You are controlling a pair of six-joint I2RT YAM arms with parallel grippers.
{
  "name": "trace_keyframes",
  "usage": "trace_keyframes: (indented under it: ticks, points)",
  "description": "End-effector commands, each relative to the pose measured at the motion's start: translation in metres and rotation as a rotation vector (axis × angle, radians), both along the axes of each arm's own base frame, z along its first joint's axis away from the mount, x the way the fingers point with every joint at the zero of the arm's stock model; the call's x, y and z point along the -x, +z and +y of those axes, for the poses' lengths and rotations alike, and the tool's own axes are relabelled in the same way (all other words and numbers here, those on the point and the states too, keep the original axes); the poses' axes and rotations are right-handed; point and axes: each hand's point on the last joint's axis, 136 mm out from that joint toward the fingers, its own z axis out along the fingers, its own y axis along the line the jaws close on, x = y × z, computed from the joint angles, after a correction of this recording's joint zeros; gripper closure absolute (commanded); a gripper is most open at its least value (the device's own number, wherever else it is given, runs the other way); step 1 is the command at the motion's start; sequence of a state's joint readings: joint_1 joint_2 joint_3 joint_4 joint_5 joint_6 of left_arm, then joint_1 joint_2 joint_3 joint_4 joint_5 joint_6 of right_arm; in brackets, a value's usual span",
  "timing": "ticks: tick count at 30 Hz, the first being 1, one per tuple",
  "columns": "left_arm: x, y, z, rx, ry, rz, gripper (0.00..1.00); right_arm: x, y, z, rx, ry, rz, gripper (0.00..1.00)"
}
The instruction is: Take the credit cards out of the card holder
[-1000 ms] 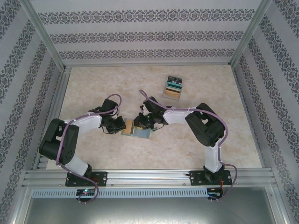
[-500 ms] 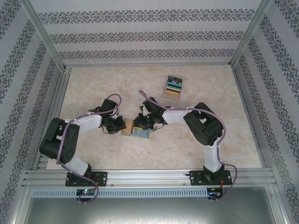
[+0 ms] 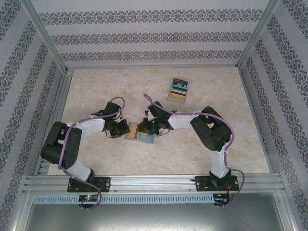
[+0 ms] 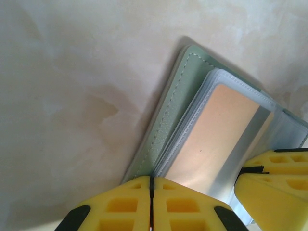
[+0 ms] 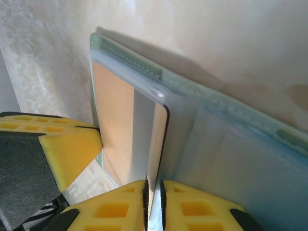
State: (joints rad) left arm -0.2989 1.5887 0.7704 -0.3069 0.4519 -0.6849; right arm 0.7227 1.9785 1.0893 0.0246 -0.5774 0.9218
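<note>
Marbled table (image 3: 96, 96), walled in patterned paper, with the card holder (image 3: 143, 137) lying open at its middle, between both arms. Left pincer (image 4: 151, 204): clenched at the holder's near edge; you cannot tell whether it nips the green cover. Right pincer (image 5: 154, 195): part open at the tan-gold card's edge, not yet grasping it, the card partly inside its clear sleeve. Draw it straight along the sleeve, keeping the holder pinned and untwisted. Freed cards (image 3: 177, 90) lie well apart, farther back.
</note>
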Motion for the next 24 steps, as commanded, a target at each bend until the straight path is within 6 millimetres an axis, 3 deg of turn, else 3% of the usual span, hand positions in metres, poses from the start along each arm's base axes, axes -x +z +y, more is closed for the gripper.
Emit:
trace_keyframes:
  ticks: [1, 14, 19, 24]
  points:
    - [0.008, -0.015, 0.01, -0.04, 0.022, 0.05, 0.92, 0.006, 0.003, 0.0, 0.0, -0.002, 0.009, 0.81]
    - [0.009, -0.014, 0.006, -0.017, 0.013, 0.053, 0.92, 0.001, -0.001, 0.022, -0.044, 0.016, 0.023, 0.84]
    - [0.009, -0.013, 0.005, -0.016, 0.013, 0.053, 0.92, 0.001, -0.001, 0.021, -0.05, 0.015, 0.025, 1.0]
    - [0.01, -0.014, 0.011, -0.049, 0.022, 0.057, 0.93, 0.002, 0.003, 0.009, -0.048, -0.004, 0.017, 1.0]
